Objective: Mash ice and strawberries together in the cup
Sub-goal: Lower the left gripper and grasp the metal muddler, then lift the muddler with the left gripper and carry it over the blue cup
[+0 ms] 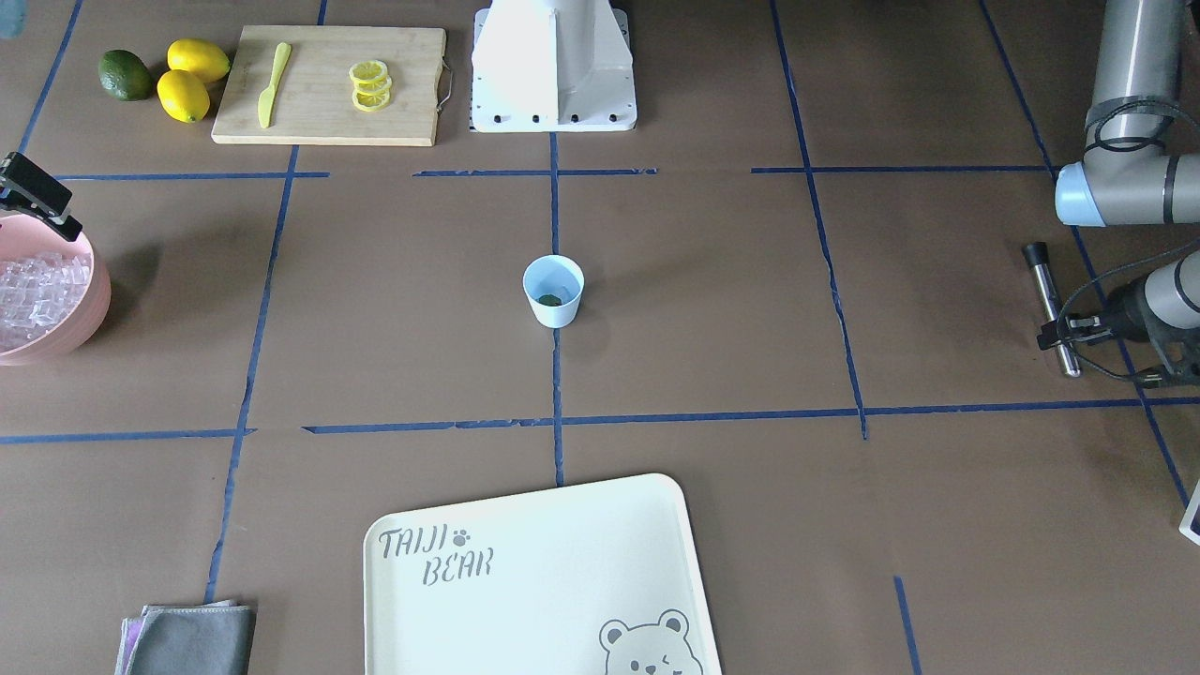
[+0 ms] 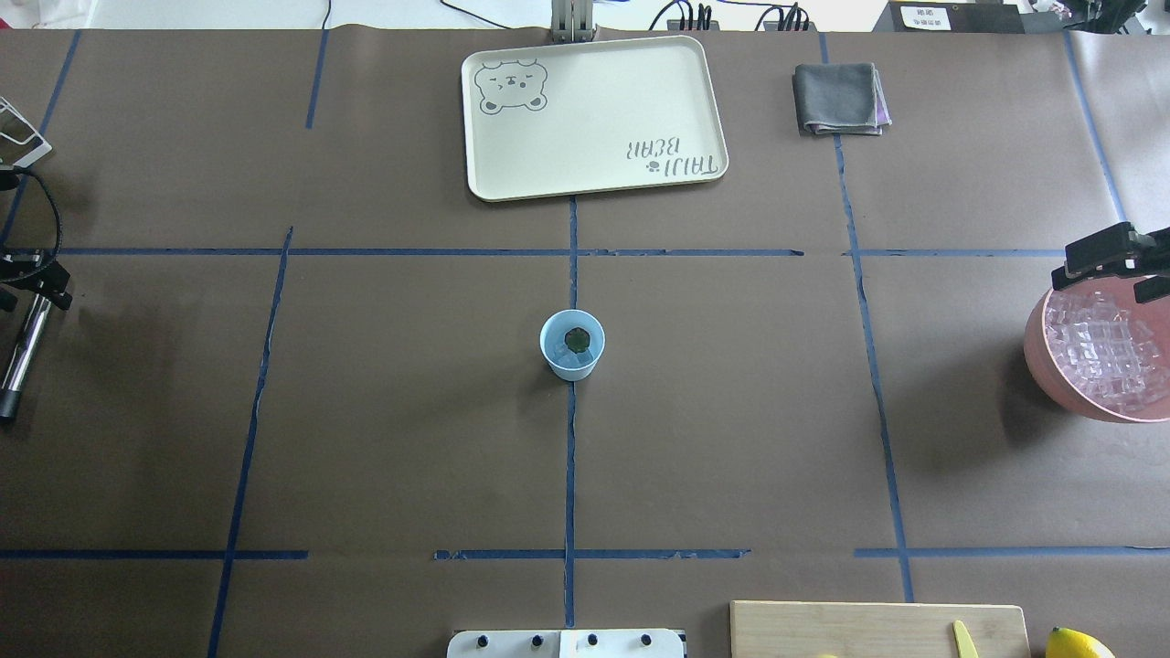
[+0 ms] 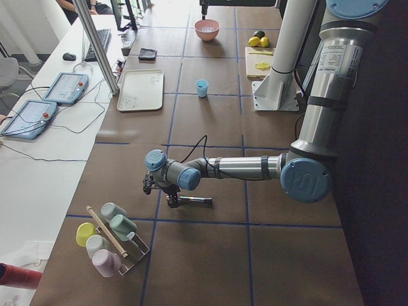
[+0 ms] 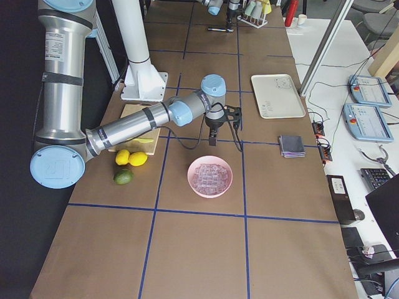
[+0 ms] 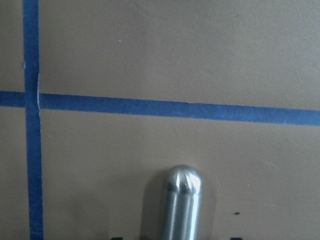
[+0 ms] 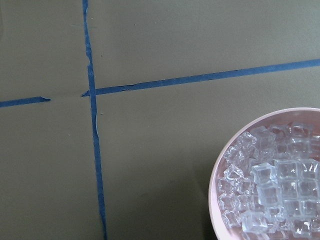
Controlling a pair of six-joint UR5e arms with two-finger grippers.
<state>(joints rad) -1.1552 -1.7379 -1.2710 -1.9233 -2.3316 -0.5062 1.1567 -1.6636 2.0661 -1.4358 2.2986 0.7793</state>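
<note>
1 cup [image 1: 553, 292], 1 bowl [image 1: 94, 302] w/ ice [image 1: 37, 291] near R end effector [image 1: 56, 217], 1 rod [image 1: 1048, 295] at L end effector [image 1: 1059, 333], can't tell grips

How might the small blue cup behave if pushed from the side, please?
The cup looks like light plastic, so it would probably slide easily. Its base is narrower than its rim, so a high push may tip it.

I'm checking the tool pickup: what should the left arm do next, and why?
Probably shut the left gripper on the metal muddler: the muddler lies flat on the table with the gripper over it, seemingly open, and the cup stands far off.
</note>
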